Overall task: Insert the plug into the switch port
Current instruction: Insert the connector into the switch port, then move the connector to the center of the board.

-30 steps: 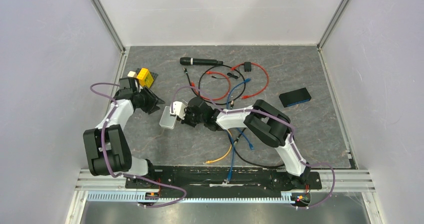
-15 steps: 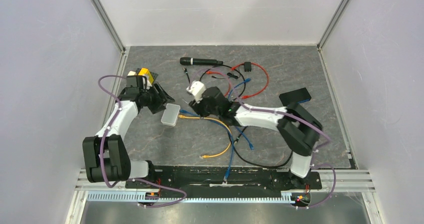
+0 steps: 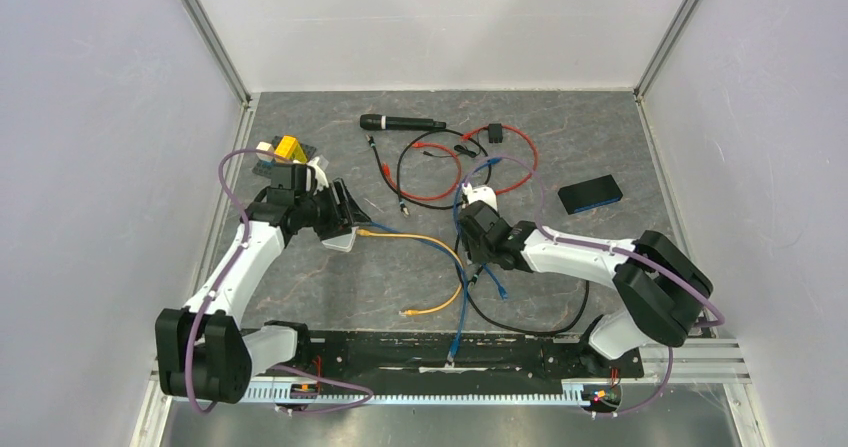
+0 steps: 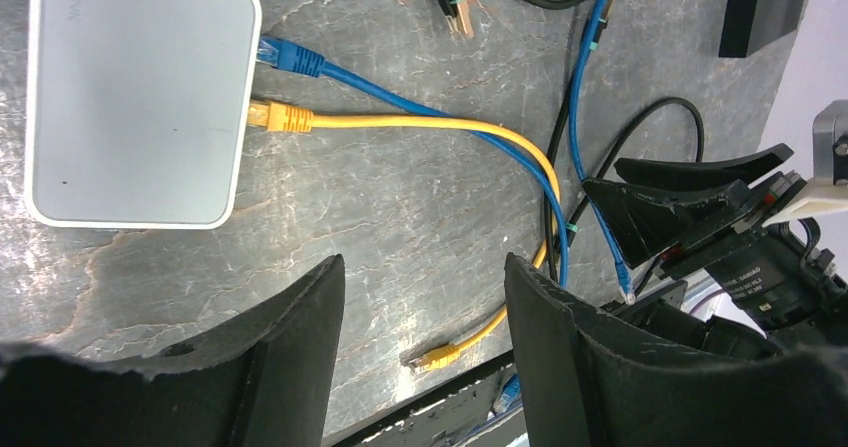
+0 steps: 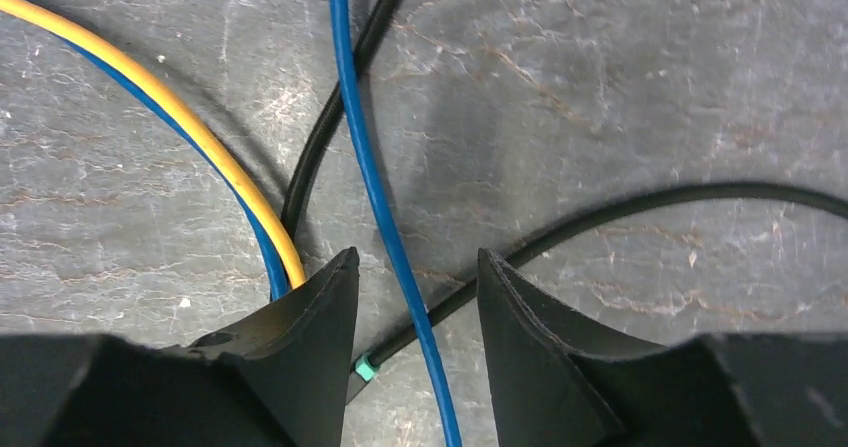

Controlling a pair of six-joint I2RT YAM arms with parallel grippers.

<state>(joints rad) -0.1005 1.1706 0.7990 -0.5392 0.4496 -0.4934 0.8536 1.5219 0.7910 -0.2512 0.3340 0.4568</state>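
Setting: a dark grey marbled worktop boxed in by pale lilac walls, with loose cables strewn across the middle.
Switch box: the pale grey-white switch box lies flat in the upper left of the left wrist view. In the top view it sits left of centre, partly hidden under the left arm's end.
Yellow plug: the yellow plug sits in the right-hand edge of the box, just below a blue plug in the same edge.
Yellow cable: the yellow cable arcs right from the box, then curls down toward the lower middle of the top view.
Left pincer: the left pincer hovers just beside the box with its fingers spread and nothing between them.
Right pincer: the right pincer is part open and holds nothing. It is low over the worktop at centre, and a blue cable and a black cable run under the gap.
Elsewhere: a black microphone and a red cable lie at upper centre, and a flat black block at right.
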